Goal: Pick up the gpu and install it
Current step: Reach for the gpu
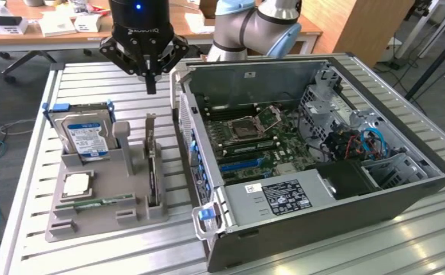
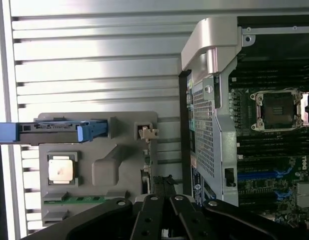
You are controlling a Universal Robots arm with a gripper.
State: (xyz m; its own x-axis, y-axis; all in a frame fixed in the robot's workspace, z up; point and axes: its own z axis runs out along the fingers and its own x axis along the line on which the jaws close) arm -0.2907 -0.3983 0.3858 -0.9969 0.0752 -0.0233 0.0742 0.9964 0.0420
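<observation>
On the black body above the pincer point(image 1: 151, 89) the word ROBOTIQ can be read. Grey slatted metal forms the bench point(image 1: 92, 80), with wooden desks behind it. The pincer points straight down, shut and empty, above the gpu point(image 1: 152, 163). The gpu stands on edge in a grey tray point(image 1: 92, 220) near the bench's edge at the exterior view's left, beside the open computer case point(image 1: 253, 80).

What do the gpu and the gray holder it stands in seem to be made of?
The gpu: likely circuit board, dark matte faces, with a bright metal bracket end. The gray holder: probably plastic, matte, uniformly gray with rounded moulded shapes.
</observation>
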